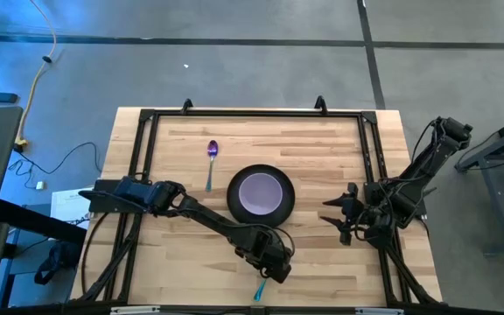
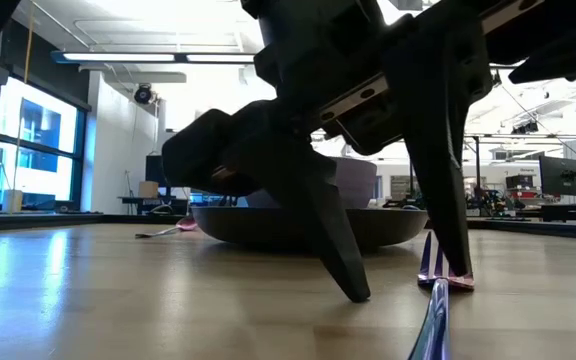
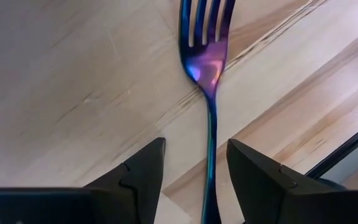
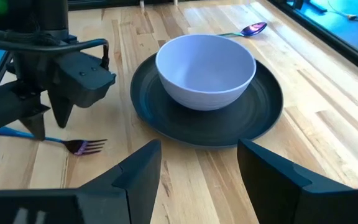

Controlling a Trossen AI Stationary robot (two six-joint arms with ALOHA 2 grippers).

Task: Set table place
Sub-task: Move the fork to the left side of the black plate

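The teal-handled fork (image 3: 207,62) lies flat on the wooden table (image 1: 322,149) near its near edge, with the tines toward the plate. My left gripper (image 3: 196,149) is open and points down over it, one finger on each side of the fork's neck and the tips low at the table top (image 2: 408,285). The dark grey plate (image 1: 233,197) sits mid-table with the lavender bowl (image 1: 261,192) standing in it. The purple-headed spoon (image 1: 211,157) lies left of the plate. My right gripper (image 1: 338,217) waits open, right of the plate.
A black metal frame (image 1: 252,112) runs round the table top. The fork's handle (image 1: 258,291) reaches close to the near edge. Bare wood lies between the plate (image 4: 260,106) and my right gripper (image 4: 197,162), and along the far side of the table.
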